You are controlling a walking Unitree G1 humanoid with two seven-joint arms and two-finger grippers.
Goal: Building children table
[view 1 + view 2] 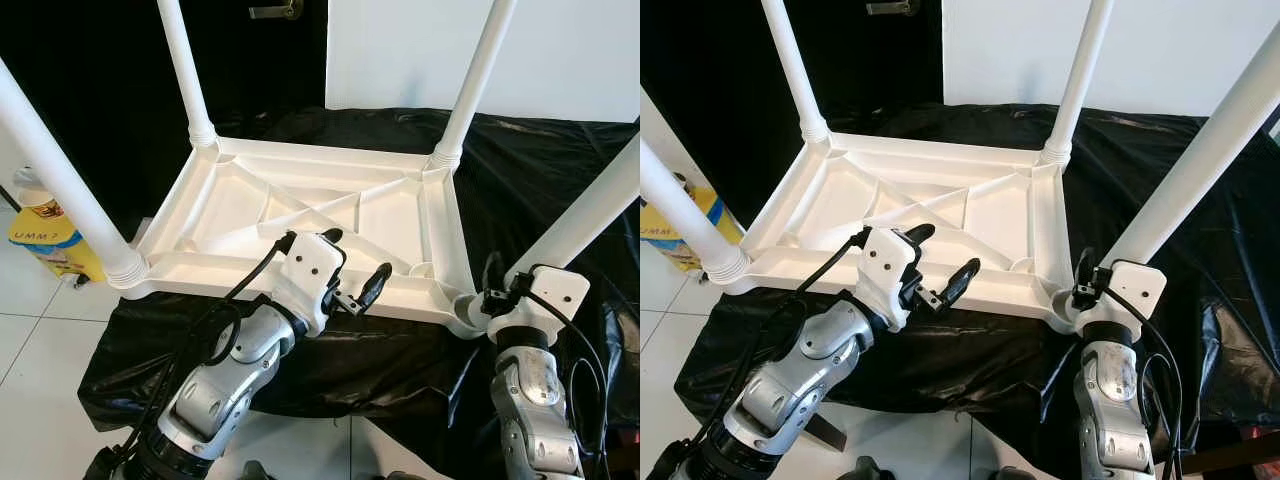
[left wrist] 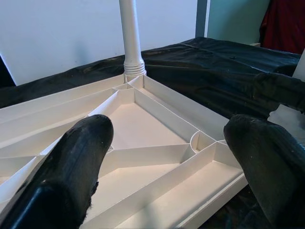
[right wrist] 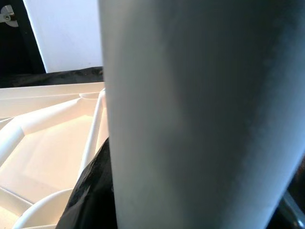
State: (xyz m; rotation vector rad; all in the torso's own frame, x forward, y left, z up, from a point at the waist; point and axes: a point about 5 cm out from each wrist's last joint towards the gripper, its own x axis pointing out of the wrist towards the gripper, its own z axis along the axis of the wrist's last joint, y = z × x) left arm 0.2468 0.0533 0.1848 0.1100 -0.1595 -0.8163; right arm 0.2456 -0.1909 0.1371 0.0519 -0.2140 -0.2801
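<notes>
Left gripper (image 1: 350,268) spread wide, empty, hovering over near rail of tabletop (image 1: 240,225), upside down on black sheet (image 1: 540,170). Right gripper (image 1: 497,285) clamped around near-right leg (image 1: 585,215) at its socket.

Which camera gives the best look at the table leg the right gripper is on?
The left eye view: the near-right leg rises from its corner socket beside the right gripper. The right eye view shows much the same. The right wrist view gives a blurred close-up of it.
</notes>
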